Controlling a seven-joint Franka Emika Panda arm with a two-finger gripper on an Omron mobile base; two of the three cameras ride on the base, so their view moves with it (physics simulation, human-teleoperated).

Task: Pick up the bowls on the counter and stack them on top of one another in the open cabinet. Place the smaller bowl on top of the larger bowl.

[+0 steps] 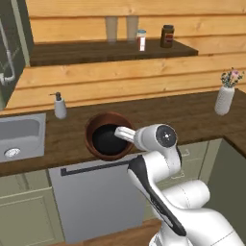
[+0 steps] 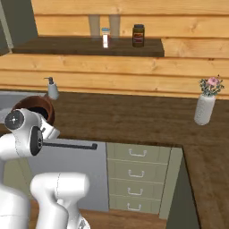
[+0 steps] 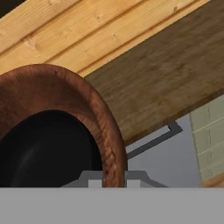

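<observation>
sink (image 1: 21, 134): landmark, steel | soap dispenser (image 1: 59, 106): just right of sink, upright | white vase with flowers (image 1: 225, 98): far right of sink | wall shelf (image 1: 110, 51): above counter, holds dark jar (image 1: 167, 36) and small white bottle (image 1: 141, 40)

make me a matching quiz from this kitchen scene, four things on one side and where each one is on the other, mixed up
Things:
1. brown bowl
2. soap bottle
3. flower vase
4. dark jar

Places:
A. on the wall shelf
B. far right of the counter
C. beside the sink
D. at the counter's front edge, its rim pinched by the hand

Pairs: 1-D, 2-C, 3-B, 4-A
</observation>
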